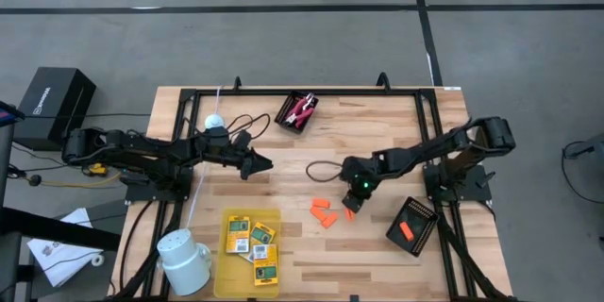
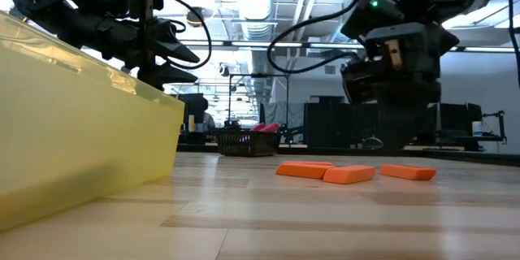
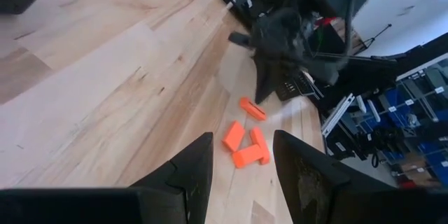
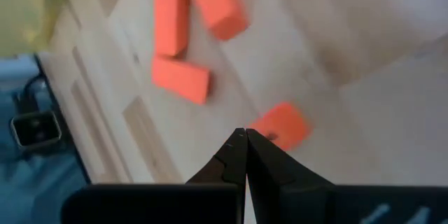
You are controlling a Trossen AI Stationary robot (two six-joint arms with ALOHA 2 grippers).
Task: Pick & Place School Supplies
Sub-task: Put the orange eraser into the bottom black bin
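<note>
A yellow tray (image 2: 81,130) fills the left of the low view, closest to the lens. In the high view it sits at the lower centre-left of the table (image 1: 377,245), holding the three yellow-and-green packets (image 1: 253,242), with a white mug (image 1: 184,260) just to its left.

Past the tray, in the middle of the table, lie the orange pieces (image 1: 324,213). Three show side by side in the low view, and the right wrist view shows four, one of them (image 4: 281,126) just beyond the fingertips.

The right gripper (image 1: 350,209) is directly over that piece, to the right of the cluster. Its fingers are pressed fully together, tips meeting, and hold nothing.

At the lower right of the high view is a black basket (image 1: 412,226) with one orange piece (image 1: 407,231) inside.

The left gripper (image 1: 264,163) hovers left of centre, above the bare wood and well apart from the orange pieces. Its fingers (image 3: 189,171) stand apart with nothing between them.

Farthest off, at the upper middle of the high view, a second black basket (image 1: 298,113) holds the red-handled tool (image 1: 302,109).
</note>
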